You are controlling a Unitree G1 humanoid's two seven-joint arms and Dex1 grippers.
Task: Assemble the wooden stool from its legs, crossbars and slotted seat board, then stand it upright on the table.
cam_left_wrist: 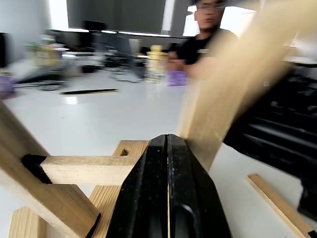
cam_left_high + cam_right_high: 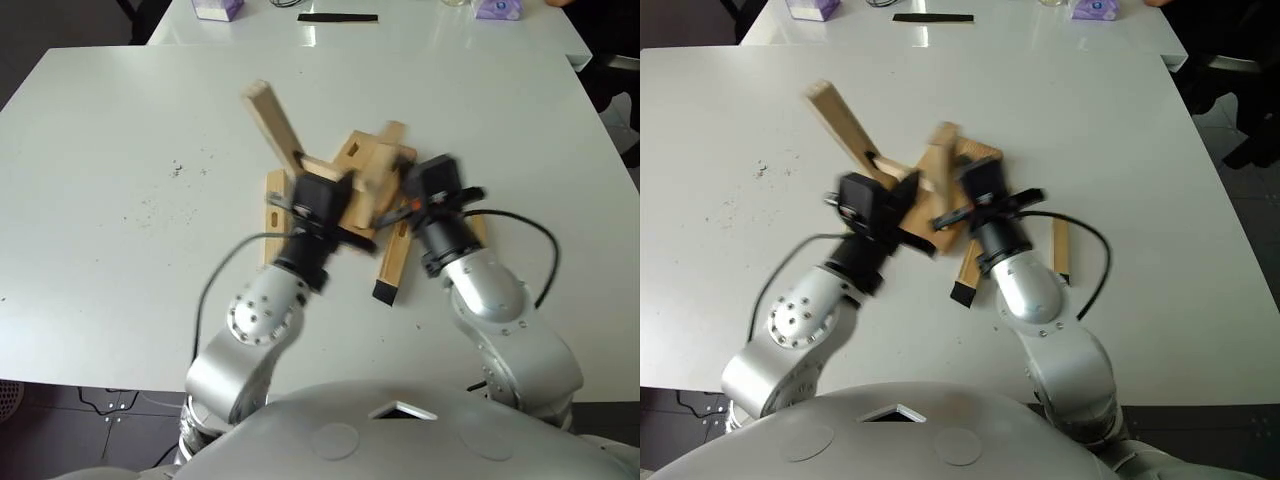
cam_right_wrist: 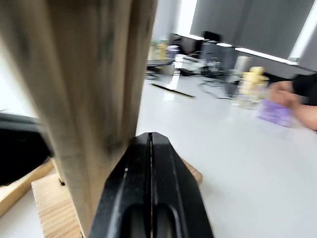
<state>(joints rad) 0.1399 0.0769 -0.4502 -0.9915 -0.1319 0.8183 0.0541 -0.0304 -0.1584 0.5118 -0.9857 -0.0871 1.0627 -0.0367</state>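
Wood leg (image 1: 223, 94) stands just past my left gripper (image 1: 167, 138), another leg (image 3: 94, 74) beside my right gripper (image 3: 151, 135). Both jaws are together, maybe to push legs into the board (image 3: 47, 208).

This looks like an office or a lab workroom, not a home. A broad white table (image 2: 120, 150) stands end to end with a second table (image 2: 430, 35) of the same kind, both with plain, glossy desk tops. On the far one lie purple boxes (image 2: 217, 8), a black strip (image 2: 338, 17) and a yellowish bottle (image 1: 157, 62). Behind it the wrist views show more desks crowded with monitors (image 1: 94, 25) and loose cables (image 1: 126, 74), under wide grey blinds (image 3: 247, 22). Cords (image 2: 100, 405) trail over the floor below the near table, and what looks like a dark chair (image 2: 1240, 110) sits at its side.
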